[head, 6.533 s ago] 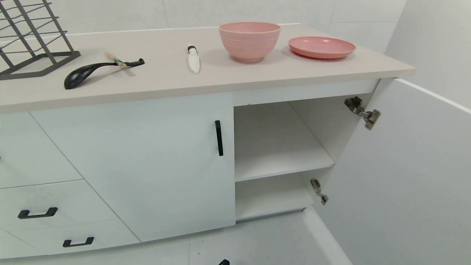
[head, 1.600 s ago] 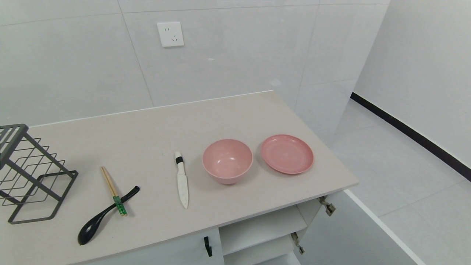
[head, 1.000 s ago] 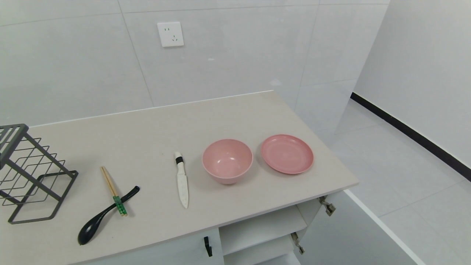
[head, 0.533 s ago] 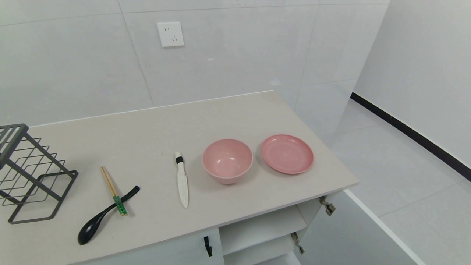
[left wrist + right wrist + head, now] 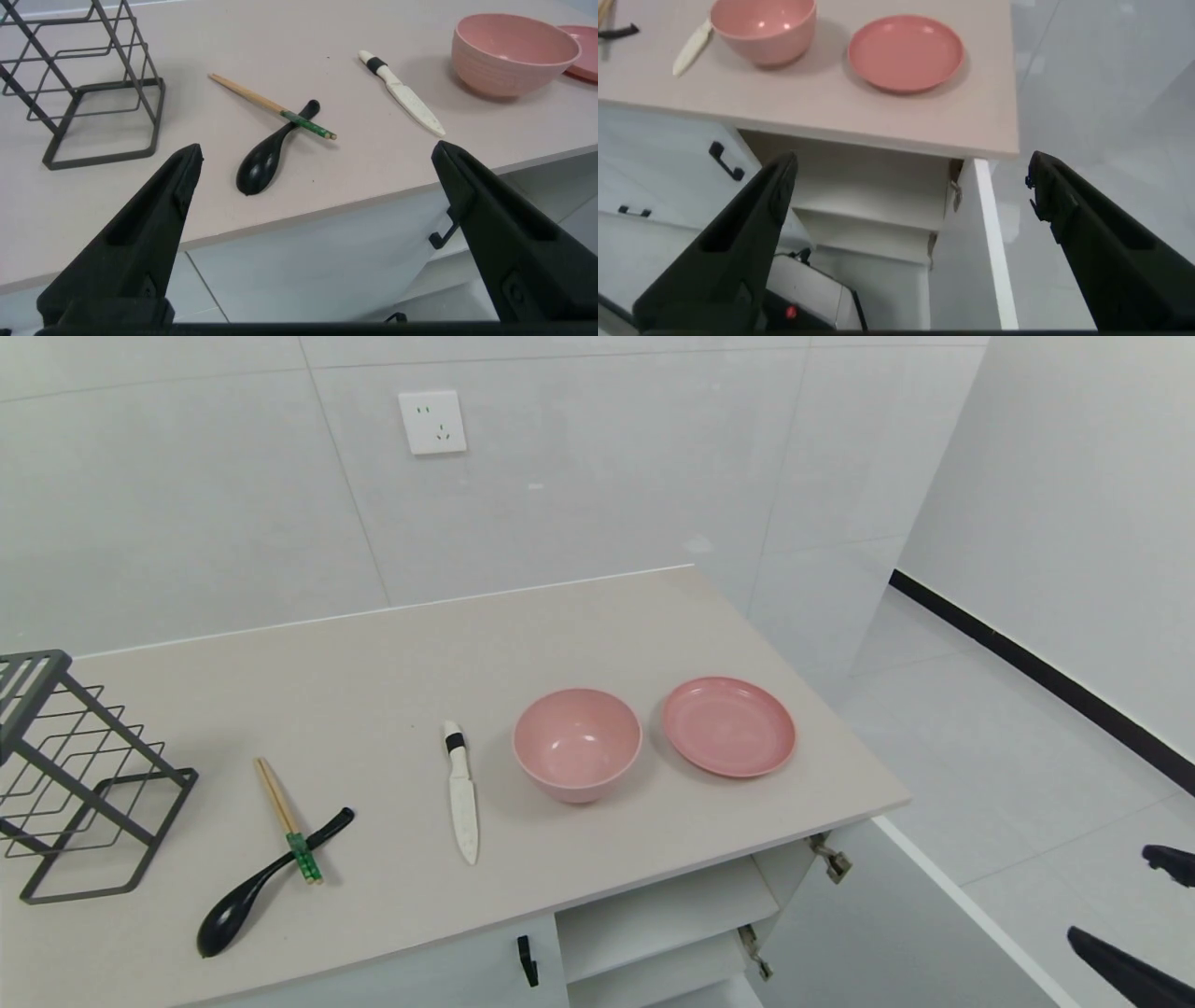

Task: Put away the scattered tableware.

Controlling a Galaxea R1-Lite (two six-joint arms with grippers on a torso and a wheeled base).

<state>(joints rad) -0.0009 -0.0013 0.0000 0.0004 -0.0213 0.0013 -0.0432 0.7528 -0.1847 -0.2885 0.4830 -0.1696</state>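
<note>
On the beige counter (image 5: 560, 635) stand a pink bowl (image 5: 576, 742) and, to its right, a pink plate (image 5: 728, 726). A white knife (image 5: 461, 793) lies left of the bowl. Farther left, wooden chopsticks (image 5: 285, 817) rest across the handle of a black spoon (image 5: 252, 891). My left gripper (image 5: 318, 233) hangs open in front of the counter edge, facing the spoon (image 5: 271, 159) and holding nothing. My right gripper (image 5: 915, 243) is open too, out over the floor right of the cabinet, its fingers (image 5: 1120, 966) showing at the lower right.
A dark wire rack (image 5: 34, 665) stands at the counter's left end. Below the plate the cabinet is open, showing two white shelves (image 5: 667, 910), with its door (image 5: 896, 933) swung out to the right. A tiled wall backs the counter.
The head camera rose from the cabinet front to above the counter early on. Since half a second ago, my right gripper's fingers have come into the lower right corner. No tableware has moved.
</note>
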